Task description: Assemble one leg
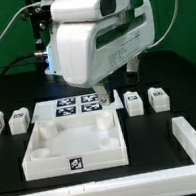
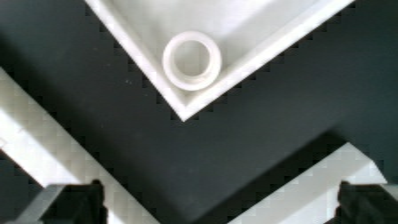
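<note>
Progress looks nil: pincer (image 2: 217,205) hangs spread and empty near the tray (image 1: 44,162), its corner socket (image 2: 192,57) bare; nearest leg (image 1: 134,102) lies loose on the bench (image 1: 151,131), not yet picked up.

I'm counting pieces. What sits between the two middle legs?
The marker board and the gripper, between one leg and the other leg, in the exterior view.

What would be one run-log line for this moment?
hand: open, empty, near corner socket | legs: four loose, none held | tray: no leg fitted
</note>
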